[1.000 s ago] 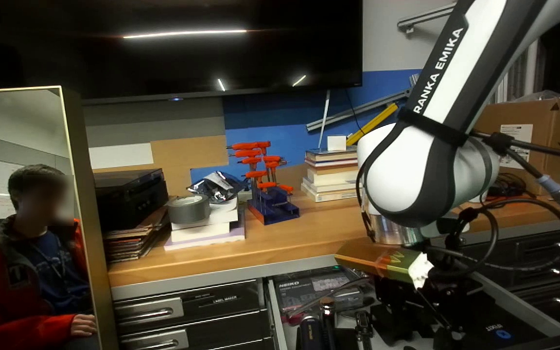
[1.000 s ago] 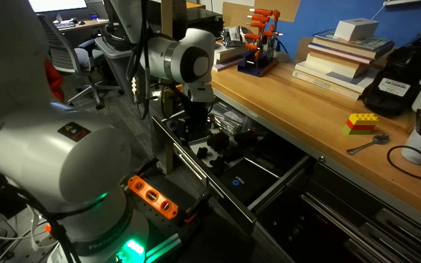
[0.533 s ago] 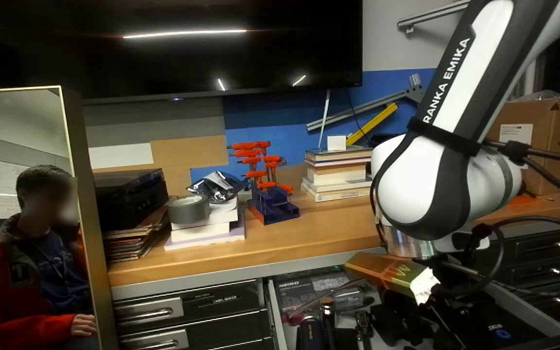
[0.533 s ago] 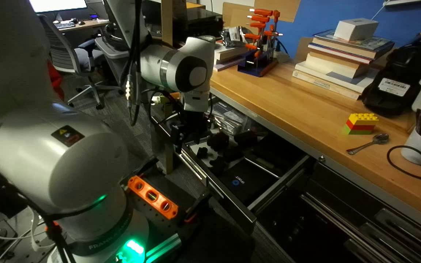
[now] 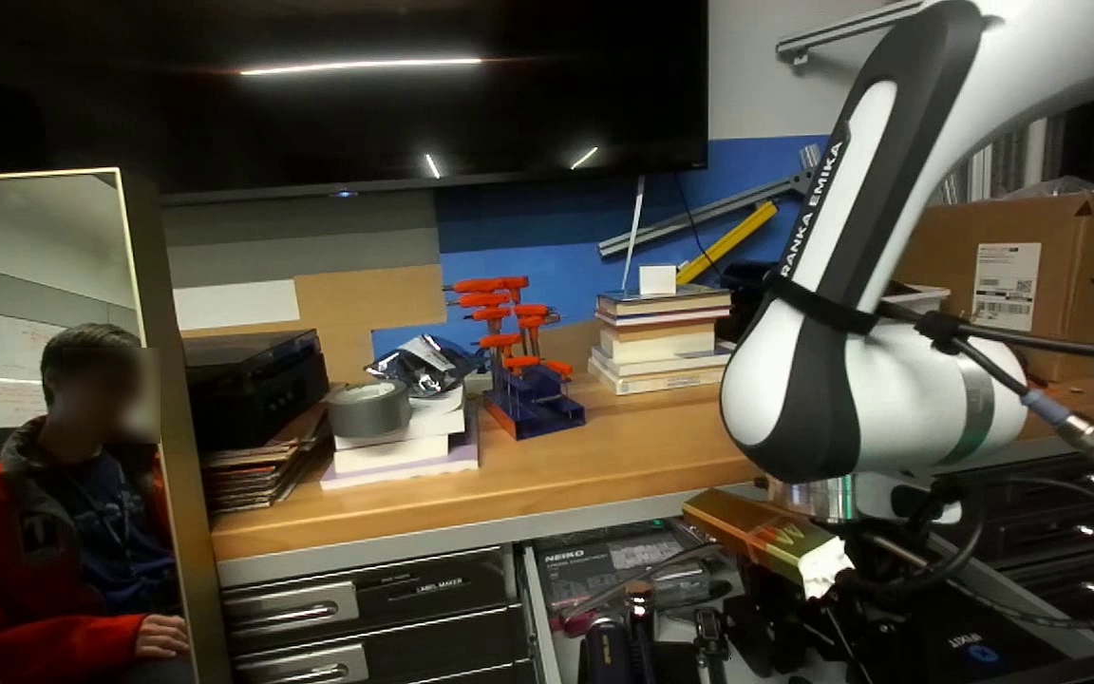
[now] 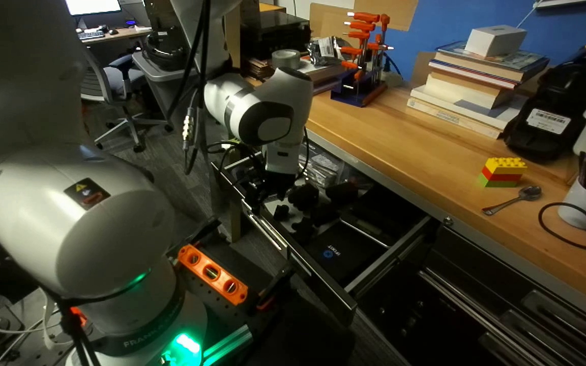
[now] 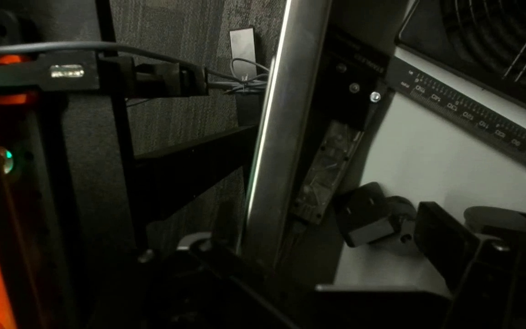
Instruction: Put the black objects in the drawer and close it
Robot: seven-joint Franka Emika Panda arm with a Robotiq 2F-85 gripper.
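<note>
In an exterior view the bench (image 6: 389, 134) slants from twelve to four o'clock, the drawer (image 6: 318, 277) standing open beneath it. We judge the loading done and closing in hand: our tool (image 7: 315, 235) stands wide and empty, its fingers (image 7: 443, 244) on either side of the drawer's front rim (image 7: 288, 137) in the wrist view, contact unclear. What we take for the black objects (image 6: 304, 195) lie inside the drawer, at the tool's three o'clock in an exterior view. Next we likely need a push toward one o'clock. The bench is smooth, warm-toned wood; the drawer, straight-edged dark metal; the black objects, matte and chunky.
</note>
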